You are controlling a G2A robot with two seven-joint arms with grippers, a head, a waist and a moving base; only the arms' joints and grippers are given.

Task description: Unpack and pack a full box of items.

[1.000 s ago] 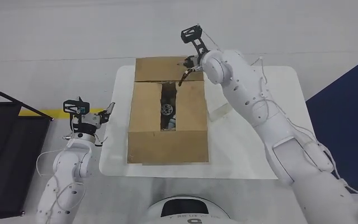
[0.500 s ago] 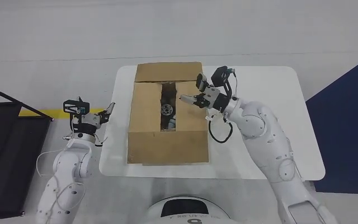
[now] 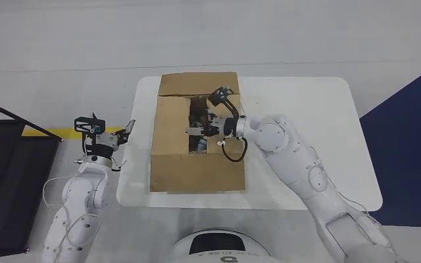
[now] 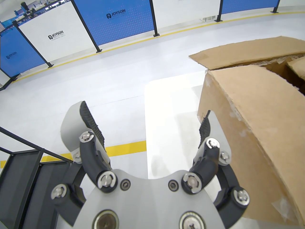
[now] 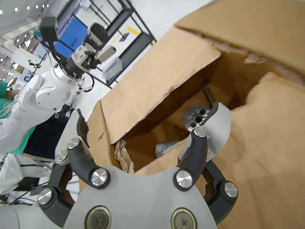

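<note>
On the table, the half-closed box hides most of its contents except a round metal part; the right gripper over its gap and the left gripper beside the table both have fingers apart.

In front of me stands a white table with rounded corners. One brown cardboard box sits directly on it, on the half toward my left arm, with a narrow white strip between its left wall and the table's left edge. Its top flaps lie partly apart, and its far flap reaches the table's far edge.
</note>
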